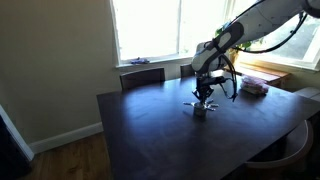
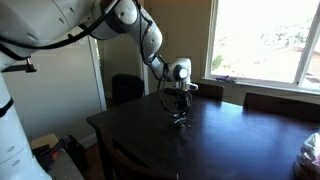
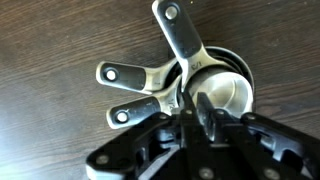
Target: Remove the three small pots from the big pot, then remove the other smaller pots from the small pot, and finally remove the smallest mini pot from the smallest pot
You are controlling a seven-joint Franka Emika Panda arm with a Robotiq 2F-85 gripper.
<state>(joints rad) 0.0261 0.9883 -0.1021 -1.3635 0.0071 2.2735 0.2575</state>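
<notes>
Reaching down from above, the gripper [image 3: 200, 108] sits right over the shiny pots, near the middle of the tabletop [image 1: 150, 135]. Its jaws are nearly together, over the small pots that sit inside the big pot [image 3: 246, 70]. Which small pot it is nearest, I cannot tell. Three thin handles [image 3: 125, 75] fan out over the dark wood: one points up, two point to the side. A pinkish stack [image 1: 254, 87] lies well apart, by the corner near the window.

Your white jointed arm [image 1: 255, 22] bends downward, wrist vertical, black jaws pointing down, pinched nearly together.
</notes>
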